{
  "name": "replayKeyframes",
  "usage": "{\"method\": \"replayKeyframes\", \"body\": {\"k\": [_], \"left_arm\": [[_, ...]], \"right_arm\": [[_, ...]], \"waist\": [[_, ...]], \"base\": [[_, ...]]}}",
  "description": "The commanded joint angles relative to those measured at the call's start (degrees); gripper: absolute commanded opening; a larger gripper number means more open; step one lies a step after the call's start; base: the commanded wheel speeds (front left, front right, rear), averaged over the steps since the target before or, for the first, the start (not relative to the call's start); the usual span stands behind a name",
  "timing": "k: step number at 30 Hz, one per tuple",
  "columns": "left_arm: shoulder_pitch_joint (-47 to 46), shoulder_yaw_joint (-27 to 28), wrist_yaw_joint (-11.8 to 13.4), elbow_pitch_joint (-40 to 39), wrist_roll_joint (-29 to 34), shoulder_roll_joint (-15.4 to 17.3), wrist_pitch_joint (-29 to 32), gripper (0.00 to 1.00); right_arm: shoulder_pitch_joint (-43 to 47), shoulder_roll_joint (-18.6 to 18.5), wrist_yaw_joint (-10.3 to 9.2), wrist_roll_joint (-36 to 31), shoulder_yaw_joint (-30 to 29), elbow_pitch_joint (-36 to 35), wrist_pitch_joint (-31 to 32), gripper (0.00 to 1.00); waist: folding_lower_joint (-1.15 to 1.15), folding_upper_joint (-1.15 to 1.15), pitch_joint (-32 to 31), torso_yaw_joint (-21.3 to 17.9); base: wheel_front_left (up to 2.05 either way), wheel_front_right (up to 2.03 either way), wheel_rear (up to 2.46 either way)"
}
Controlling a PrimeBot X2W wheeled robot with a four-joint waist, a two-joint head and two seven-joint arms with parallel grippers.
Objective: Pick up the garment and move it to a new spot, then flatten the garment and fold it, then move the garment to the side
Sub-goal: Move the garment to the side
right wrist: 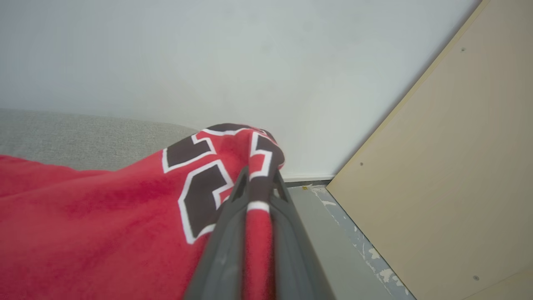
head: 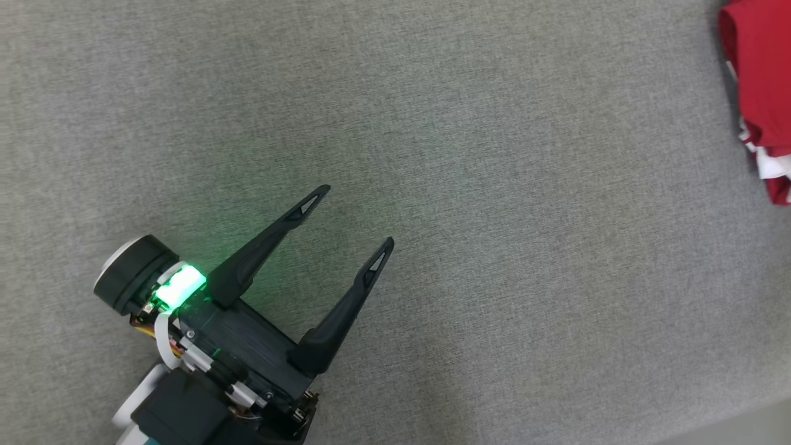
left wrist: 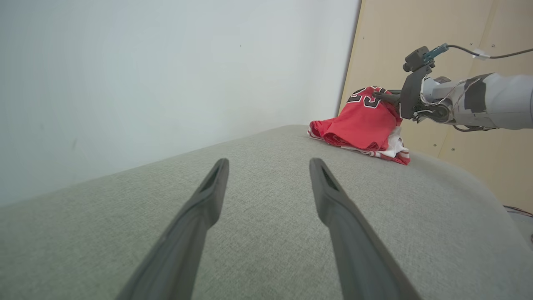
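2 grippers on my feeds: my left gripper (head: pixel 357 215) hangs spread wide over the grey cushion (head: pixel 494 154), holding nothing. My right gripper (right wrist: pixel 260 177) is clamped on a fold of the red garment (right wrist: pixel 83 216), heaped at the cushion's right edge, well apart from the left.

In the head view the garment (head: pixel 763 93) is cut off by the right edge, so its full outline cannot be determined. In the right wrist view the left and bottom edges cut it off. Folds hide part of the dark numerals (right wrist: pixel 200 196), which cannot be read with certainty. The right gripper (right wrist: pixel 259 183) runs out of the bottom edge there, and the pinched cloth covers the inner faces of its fingers. In the left wrist view its fingertips (left wrist: pixel 385 97) are partly buried in cloth. The arm behind the left gripper (head: pixel 357 215) is cut off by the head view's bottom edge.
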Motion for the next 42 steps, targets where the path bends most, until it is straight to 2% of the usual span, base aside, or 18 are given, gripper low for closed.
{"method": "replayKeyframes", "body": {"k": [1,5,6,7,8,11,15,18,22,26,32,38,42], "left_arm": [[-0.4,0.0,0.1,-0.3,-0.6,-0.1,-0.3,1.00],[-0.5,-0.5,0.3,0.5,-0.9,-0.4,-0.7,1.00],[-0.6,-0.7,0.3,0.8,-0.9,-0.6,-0.9,1.00],[-0.7,-1.0,0.3,1.0,-1.1,-0.7,-1.1,1.00],[-0.9,-1.3,0.3,1.3,-1.1,-0.8,-1.1,1.00],[-0.9,-1.4,0.5,2.0,-1.2,-1.1,-1.5,1.00],[0.4,-1.1,1.6,3.8,-1.7,-1.8,-1.9,1.00],[2.3,-0.1,2.9,6.0,-3.6,-3.0,-2.1,1.00],[4.5,1.7,4.9,9.9,-5.4,-4.6,-2.5,1.00],[7.1,3.6,7.0,13.1,-6.7,-6.3,-2.5,1.00],[12.3,8.7,10.0,17.9,-9.7,-8.8,-2.6,1.00],[17.4,13.7,10.6,22.4,-11.9,-10.3,-2.6,1.00],[19.8,15.1,10.0,23.7,-10.8,-10.9,-2.6,1.00]], "right_arm": [[-0.1,-0.8,-0.05,-0.5,-0.5,0.1,-0.3,0.00],[-1.1,-0.7,-0.05,-2.3,-0.9,3.2,-0.3,0.00],[-1.4,-0.3,-0.05,-2.5,-1.1,4.0,-0.3,0.07],[-1.5,0.1,-0.05,-3.1,-1.3,4.7,-0.3,0.46],[-1.7,0.2,-0.05,-3.6,-1.9,5.1,-0.3,1.00],[-1.5,0.5,-0.05,-6.6,-3.8,3.8,-0.3,1.00],[-0.2,3.1,-0.05,-10.6,-4.7,-0.8,-0.3,1.00],[1.5,7.0,-0.05,-9.8,-1.1,-4.6,-0.3,1.00],[5.5,11.2,-0.05,-4.7,7.2,-8.1,-0.3,1.00],[9.6,12.8,-0.05,0.2,14.6,-9.4,-0.3,1.00],[15.4,15.0,-0.05,5.5,21.8,-10.9,-0.3,1.00],[22.8,17.1,-0.05,7.6,28.3,-13.2,-0.3,1.00],[27.7,18.6,-0.05,6.6,28.2,-15.8,-0.3,1.00]], "waist": [[0.00,0.00,-0.1,0.4],[0.00,0.00,-0.5,1.1],[0.00,0.00,-0.7,1.4],[0.00,0.00,-0.9,1.7],[0.00,0.00,-1.2,2.0],[0.00,0.00,-2.3,2.9],[0.00,0.00,-5.2,3.9],[0.00,0.00,-8.4,4.3],[0.00,0.00,-13.8,5.4],[0.00,0.00,-18.8,7.2],[0.00,0.00,-25.2,9.8],[0.00,0.00,-32.0,12.1],[0.00,0.00,-35.7,13.0]], "base": [[0.00,0.00,0.00],[0.00,0.00,0.00],[0.00,0.00,0.00],[0.00,0.00,0.00],[0.00,0.00,0.00],[0.00,0.00,0.00],[0.00,0.00,0.00],[0.00,0.00,0.00],[0.00,0.00,0.00],[0.00,0.00,0.00],[0.00,0.00,0.00],[0.00,0.00,0.00],[0.00,0.00,0.00]]}}
